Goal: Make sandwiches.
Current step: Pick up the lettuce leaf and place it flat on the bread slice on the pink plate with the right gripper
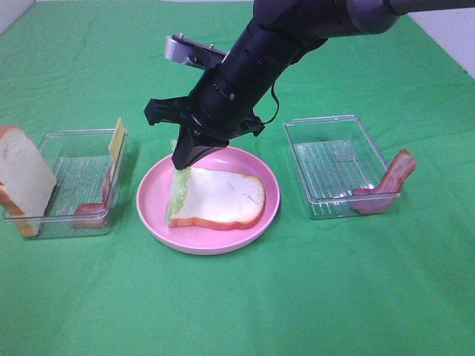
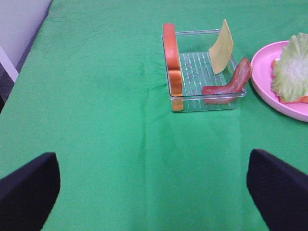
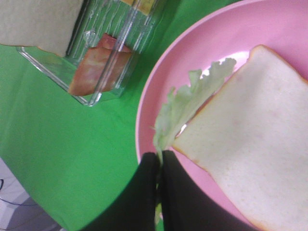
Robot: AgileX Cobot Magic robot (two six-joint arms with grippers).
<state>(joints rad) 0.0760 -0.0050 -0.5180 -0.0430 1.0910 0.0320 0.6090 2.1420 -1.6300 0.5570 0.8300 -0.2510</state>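
Over on the left, the left gripper (image 2: pixel 151 161) is hanging above the green cloth (image 1: pixel 237 311), fingers spread wide, gripping nothing. A spare bread slice (image 1: pixel 22 178), cheese slice (image 1: pixel 116 139) and bacon strip (image 1: pixel 93 211) are leaning in and around the left tray (image 1: pixel 52 137). Centre stage, on the pink plate (image 1: pixel 152 215) – the right gripper (image 1: pixel 184 162) is clamping a lettuce leaf (image 1: pixel 177 194) alongside the plated bread slice (image 1: pixel 223 199). A second bacon strip (image 1: pixel 390 182) is leaning at the right tray (image 1: pixel 341 122).

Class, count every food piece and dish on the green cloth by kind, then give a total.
Toy white bread slices with orange-brown crust: 2
Pale green lettuce leaf: 1
Pinkish-red bacon strips: 2
Thin yellow cheese slice: 1
Round pink plate: 1
Clear plastic rectangular trays: 2
Total: 9
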